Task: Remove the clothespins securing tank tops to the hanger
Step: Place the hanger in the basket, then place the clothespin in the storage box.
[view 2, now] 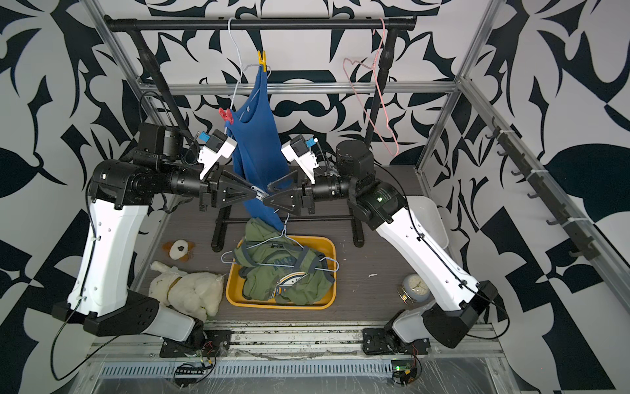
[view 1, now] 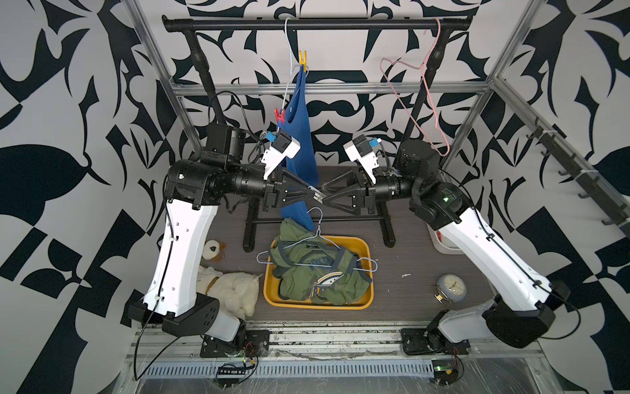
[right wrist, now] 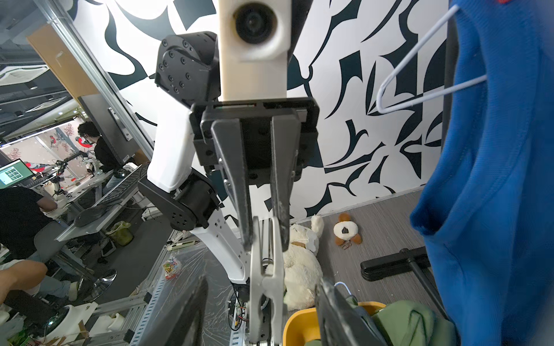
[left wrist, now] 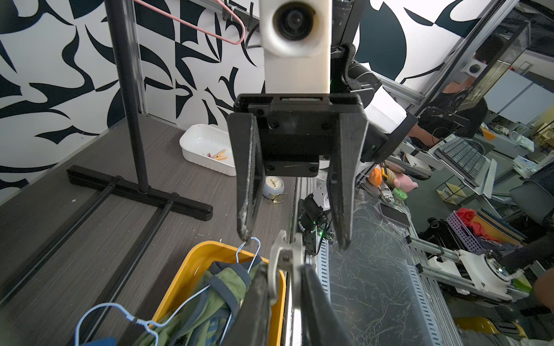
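Both arms rise from bases at the lower left and lower right of both top views and lean inward. They bend at the elbow so that the forearms run level toward the frame centre, where the grippers meet tip to tip.

The left gripper (right wrist: 265,244) is clamped on the handle end of a grey clothespin (right wrist: 266,281), which projects toward the opposite arm. The right gripper (left wrist: 294,242) has its fingers apart, one on either side of the grey clothespin's free end and clear of it.

The meeting point lies just in front of the blue tank top (view 1: 300,136), above the tabletop (view 1: 402,238). The blue tank top hangs at upper centre from a tilted white wire hanger (view 1: 290,58) hooked on the black garment rail (view 1: 341,24). A yellow clothespin (view 1: 302,58) holds its upper strap and a red clothespin (view 1: 279,116) its lower strap.

Below centre, olive green tank tops (view 1: 320,276) lie crumpled with light blue wire hangers (view 1: 318,233) in a yellow tub (view 1: 370,259). A pink hanger (view 1: 444,152) hangs bare from the rail at upper right. A white tray (left wrist: 192,143) near the rack foot holds several loose clothespins (left wrist: 220,155). A plush dog (view 1: 231,290) lies at lower left and an alarm clock (view 1: 450,287) at lower right.
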Tool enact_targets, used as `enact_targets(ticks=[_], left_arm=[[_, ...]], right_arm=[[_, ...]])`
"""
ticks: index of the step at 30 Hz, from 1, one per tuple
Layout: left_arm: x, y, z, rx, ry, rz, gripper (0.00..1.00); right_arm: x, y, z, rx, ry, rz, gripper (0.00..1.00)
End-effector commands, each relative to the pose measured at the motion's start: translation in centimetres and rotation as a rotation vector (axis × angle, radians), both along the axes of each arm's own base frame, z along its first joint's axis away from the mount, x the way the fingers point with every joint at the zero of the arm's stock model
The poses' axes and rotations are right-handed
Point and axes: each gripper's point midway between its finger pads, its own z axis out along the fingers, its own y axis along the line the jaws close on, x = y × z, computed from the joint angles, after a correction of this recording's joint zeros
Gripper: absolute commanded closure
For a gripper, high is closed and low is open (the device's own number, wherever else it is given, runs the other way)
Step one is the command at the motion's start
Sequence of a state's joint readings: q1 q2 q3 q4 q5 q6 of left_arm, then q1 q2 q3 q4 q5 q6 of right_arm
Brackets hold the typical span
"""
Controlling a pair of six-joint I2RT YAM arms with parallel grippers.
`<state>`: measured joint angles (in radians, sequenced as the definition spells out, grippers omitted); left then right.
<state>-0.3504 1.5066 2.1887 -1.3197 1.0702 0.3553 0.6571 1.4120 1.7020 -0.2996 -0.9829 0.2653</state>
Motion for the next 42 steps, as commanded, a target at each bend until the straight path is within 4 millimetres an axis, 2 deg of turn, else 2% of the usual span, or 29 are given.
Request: enact_targets(ticks=[1,14,17,24,29,33,39,42], left_arm=[[-0.4,-0.1,1.0,-0.025,-0.017,-0.019,0.80],[-0.6,-0.1,1.4,-0.038,-0.020,-0.029,0.80],[-0.7,-0.1,1.5,-0.040,-0.018,-0.031,0.79],[-1.2,0.0,1.9,-0.055,-0.015,-0.042,0.77],[-1.6,0.0,2.2,-0.063,-0.019,-0.050,0.71],[-1.8,0.0,2.3,-0.071,-0.016,-0.057,0.61],[-1.6,0.1,2.7,-0.073,-0.033,-0.038,0.43],[-1.2,0.3,2.8,-0.054,-0.069,0.006,0.42]], right_arm=[[-1.3,-0.8,2.6,0.056,-0.070,0.001,0.41],[-0.9,0.4,2.1,0.035,-0.077,0.003,0.47],[-0.8,0.5,2.0,0.032,-0.077,0.004,0.54],[-0.6,0.5,2.0,0.027,-0.081,-0.003,0.80],[-0.4,0.6,1.9,0.025,-0.077,-0.006,0.89],[-0.2,0.7,2.1,0.031,-0.080,-0.023,0.99],[0.5,0.5,1.8,0.018,-0.079,-0.079,1.00],[1.1,0.0,1.0,-0.012,-0.085,-0.136,1.00]])
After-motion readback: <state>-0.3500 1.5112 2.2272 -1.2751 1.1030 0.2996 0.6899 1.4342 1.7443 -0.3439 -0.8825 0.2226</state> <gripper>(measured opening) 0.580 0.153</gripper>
